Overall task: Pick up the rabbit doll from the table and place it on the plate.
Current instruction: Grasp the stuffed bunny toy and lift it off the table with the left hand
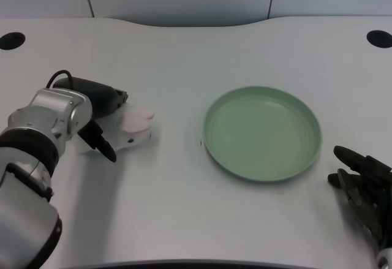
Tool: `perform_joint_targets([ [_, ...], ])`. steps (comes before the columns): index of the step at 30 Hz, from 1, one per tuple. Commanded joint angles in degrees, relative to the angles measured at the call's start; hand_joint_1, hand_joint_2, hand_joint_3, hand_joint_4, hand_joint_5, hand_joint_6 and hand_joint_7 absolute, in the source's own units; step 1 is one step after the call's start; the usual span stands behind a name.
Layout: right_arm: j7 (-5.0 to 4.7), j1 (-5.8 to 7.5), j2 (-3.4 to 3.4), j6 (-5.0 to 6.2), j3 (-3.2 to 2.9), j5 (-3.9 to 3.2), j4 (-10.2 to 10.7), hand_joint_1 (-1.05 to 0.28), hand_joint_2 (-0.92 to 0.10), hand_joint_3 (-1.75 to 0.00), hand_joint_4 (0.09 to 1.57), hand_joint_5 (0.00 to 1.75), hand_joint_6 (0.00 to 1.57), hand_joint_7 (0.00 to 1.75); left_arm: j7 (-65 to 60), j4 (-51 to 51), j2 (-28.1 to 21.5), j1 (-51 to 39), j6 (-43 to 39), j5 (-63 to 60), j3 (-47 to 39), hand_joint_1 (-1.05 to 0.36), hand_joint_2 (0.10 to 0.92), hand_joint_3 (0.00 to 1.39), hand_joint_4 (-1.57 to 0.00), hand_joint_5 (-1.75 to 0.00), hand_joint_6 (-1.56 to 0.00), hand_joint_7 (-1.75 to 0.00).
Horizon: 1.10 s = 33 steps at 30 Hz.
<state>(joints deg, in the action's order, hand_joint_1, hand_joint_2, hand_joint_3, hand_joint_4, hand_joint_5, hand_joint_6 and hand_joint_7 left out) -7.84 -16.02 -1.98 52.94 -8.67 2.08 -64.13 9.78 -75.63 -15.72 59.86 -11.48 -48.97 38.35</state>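
Rabbit doll (pixel 133 129) white w/ pink ears (partly hidden), left hand (pixel 101 122) open beside it, on table (pixel 184 208).

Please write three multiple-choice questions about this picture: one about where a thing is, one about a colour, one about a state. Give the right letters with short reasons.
1. Where does the white and pink soft rabbit doll lie?
A. On the plate
B. On the table, left of the plate
C. Beside the right robot hand

2. What colour is the round shallow plate?
A. Pale green
B. Red
C. Blue

3. What is on the plate?
A. The doll
B. Nothing
C. A cup

Answers:
1 B: the doll lies on the white table at the left robot hand, apart from the plate.
2 A: its whole surface is pale green.
3 B: its inside is bare.
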Motion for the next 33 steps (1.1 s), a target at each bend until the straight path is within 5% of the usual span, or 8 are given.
perform_joint_targets([
  [1, 0.50, 1.05, 0.46, 1.64, -1.06, -1.82, 0.71, -0.32, -0.92, -0.30, 0.70, 0.81, 0.89, 0.01, -1.99, -1.00, 0.68, -1.14, 0.68, -0.34, 0.83, -1.05, 0.850, 0.00, 0.00, 0.00, -0.04, 0.00],
  [7, -0.59, 1.69, 0.72, 1.72, -1.04, -1.15, 1.60, -0.30, -0.92, -0.29, 0.69, 0.81, 0.90, 0.01, -5.82, -1.73, 1.35, -2.03, 1.32, -1.24, 2.65, -1.05, 0.845, 0.00, 0.00, 0.00, -0.02, 0.00],
  [15, 0.99, 2.76, 0.90, 1.75, -1.45, -2.23, 2.87, -0.30, -0.92, -0.29, 0.69, 0.80, 0.90, 0.01, -6.86, -2.49, 0.78, -2.63, 2.58, -2.26, 4.40, -0.99, 0.757, 0.00, -0.04, -0.02, -0.09, -0.03],
  [22, 1.57, 3.82, 0.59, 2.12, -1.61, -1.93, 3.84, -0.29, -0.92, -0.30, 0.67, 0.82, 0.89, 0.00, -12.51, -2.36, -0.09, -3.33, 1.89, -2.74, 4.91, -0.60, 0.689, 0.00, -0.26, -0.12, -0.35, -0.11],
  [25, 1.94, 4.08, 0.76, 1.91, -1.74, -2.27, 4.21, -0.29, -0.92, -0.31, 0.66, 0.82, 0.89, 0.00, -14.09, -2.48, -0.48, -3.16, 1.15, -3.75, 5.93, -0.48, 0.702, 0.00, -0.22, -0.89, -0.51, -0.45],
  [28, 1.99, 4.37, 1.14, 1.28, -1.82, -2.59, 5.07, -0.29, -0.92, -0.31, 0.65, 0.83, 0.88, 0.00, -13.83, -2.66, -0.78, -2.34, 0.37, -5.42, 7.78, -0.37, 0.752, 0.01, -0.42, -1.03, -0.64, -0.62],
  [31, 1.70, 4.19, 1.10, 1.25, -1.92, -2.50, 4.79, -0.28, -0.92, -0.30, 0.67, 0.85, 0.89, 0.01, -15.67, -2.70, -1.27, -2.46, -0.60, -5.72, 8.03, -0.26, 0.748, 0.00, -0.44, -1.66, -0.44, -1.29],
  [33, 1.80, 4.18, 0.94, 1.26, -1.93, -2.42, 4.69, -0.29, -0.92, -0.30, 0.66, 0.85, 0.89, 0.01, -16.25, -2.78, -1.37, -2.50, -0.76, -5.61, 7.94, -0.24, 0.756, 0.01, -0.42, -1.73, -0.40, -1.30],
])
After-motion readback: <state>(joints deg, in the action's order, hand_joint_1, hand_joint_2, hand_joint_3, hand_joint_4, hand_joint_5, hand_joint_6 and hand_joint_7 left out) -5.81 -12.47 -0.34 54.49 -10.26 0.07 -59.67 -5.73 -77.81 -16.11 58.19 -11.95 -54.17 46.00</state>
